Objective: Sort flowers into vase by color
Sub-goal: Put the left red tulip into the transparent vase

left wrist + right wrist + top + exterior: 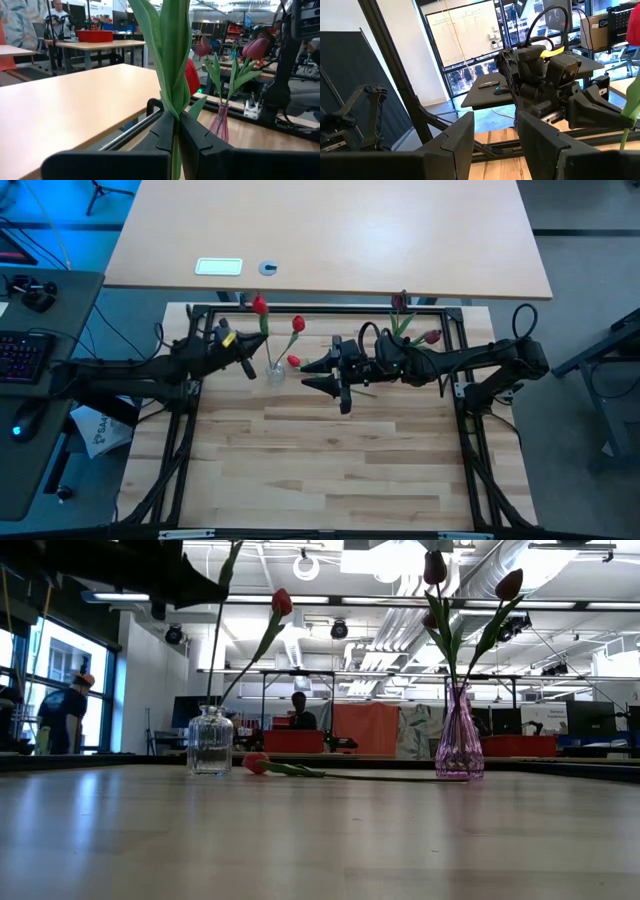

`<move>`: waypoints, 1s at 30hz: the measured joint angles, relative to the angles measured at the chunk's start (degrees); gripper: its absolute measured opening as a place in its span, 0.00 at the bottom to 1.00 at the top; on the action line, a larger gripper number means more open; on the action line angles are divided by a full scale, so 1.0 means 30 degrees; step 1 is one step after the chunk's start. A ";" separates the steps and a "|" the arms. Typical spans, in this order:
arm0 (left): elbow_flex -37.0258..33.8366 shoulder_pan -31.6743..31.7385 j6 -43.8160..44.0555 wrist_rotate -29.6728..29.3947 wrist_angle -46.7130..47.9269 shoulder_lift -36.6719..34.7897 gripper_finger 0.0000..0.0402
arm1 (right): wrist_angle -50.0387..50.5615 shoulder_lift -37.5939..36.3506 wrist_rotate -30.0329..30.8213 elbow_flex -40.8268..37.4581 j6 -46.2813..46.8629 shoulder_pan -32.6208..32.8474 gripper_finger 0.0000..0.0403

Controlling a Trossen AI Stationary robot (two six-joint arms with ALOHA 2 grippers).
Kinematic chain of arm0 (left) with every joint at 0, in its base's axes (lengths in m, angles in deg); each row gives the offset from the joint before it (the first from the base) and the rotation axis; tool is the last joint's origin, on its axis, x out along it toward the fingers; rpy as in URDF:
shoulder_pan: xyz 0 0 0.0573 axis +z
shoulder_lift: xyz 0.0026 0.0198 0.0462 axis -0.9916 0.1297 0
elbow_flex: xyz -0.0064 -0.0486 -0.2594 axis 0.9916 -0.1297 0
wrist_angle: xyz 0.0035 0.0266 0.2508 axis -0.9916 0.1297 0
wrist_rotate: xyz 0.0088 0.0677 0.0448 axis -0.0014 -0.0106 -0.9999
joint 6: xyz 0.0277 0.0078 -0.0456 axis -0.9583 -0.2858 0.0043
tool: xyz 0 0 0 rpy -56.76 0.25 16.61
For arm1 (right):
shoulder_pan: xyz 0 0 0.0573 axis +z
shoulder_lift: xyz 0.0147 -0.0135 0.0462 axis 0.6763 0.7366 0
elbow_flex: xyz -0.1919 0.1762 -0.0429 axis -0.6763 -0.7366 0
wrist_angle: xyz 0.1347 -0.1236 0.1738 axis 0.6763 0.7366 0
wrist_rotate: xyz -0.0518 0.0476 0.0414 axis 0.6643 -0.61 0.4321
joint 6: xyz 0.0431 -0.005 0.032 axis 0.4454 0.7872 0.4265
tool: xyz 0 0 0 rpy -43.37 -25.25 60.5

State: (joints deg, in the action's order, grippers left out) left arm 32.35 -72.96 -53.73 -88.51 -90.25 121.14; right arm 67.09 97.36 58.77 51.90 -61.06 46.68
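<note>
The left gripper (243, 356) hangs above the far left part of the wooden table (330, 470), just beside the clear glass vase (210, 741), its fingers (167, 132) clamped on the green stem of a red tulip (260, 306) whose head stands toward the far edge. A second red tulip (282, 602) leans out of the clear vase. A third red tulip (256, 763) lies flat on the table between the two vases. The purple glass vase (459, 735) stands near the far right edge and holds maroon tulips (509, 584); two heads show. The right gripper (325, 374) hovers near the middle of the far edge, jaws parted and holding nothing.
</note>
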 joint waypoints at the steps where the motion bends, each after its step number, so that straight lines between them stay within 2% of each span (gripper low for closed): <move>1: 0.0000 0.0000 -0.0007 -0.0003 -0.0010 0.0064 0.00 | -0.0003 0.0000 0.0003 0.0000 0.0000 0.0000 0.36; 8: 0.0000 0.0000 -0.0272 -0.0194 0.0109 0.0335 0.00 | -0.0007 0.0000 0.0006 0.0000 0.0000 0.0000 0.36; 11: 0.0000 0.0000 -0.0987 -0.0249 0.0399 0.0336 0.04 | -0.0007 0.0000 0.0006 0.0000 -0.0007 0.0000 0.36; 24: 0.0015 -0.0022 0.2749 -0.0038 0.4294 -0.0340 0.36 | -0.0251 0.0000 0.0006 0.0000 -0.0419 0.0000 0.36; 30: 0.0015 -0.0036 0.4018 0.0519 0.6082 -0.1461 0.47 | -0.0885 0.0000 0.0006 -0.0007 -0.0860 0.0000 0.36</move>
State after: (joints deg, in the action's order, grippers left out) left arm 32.40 -73.07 -41.67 -86.95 -72.01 116.76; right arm 64.43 97.36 58.79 51.88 -63.63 46.68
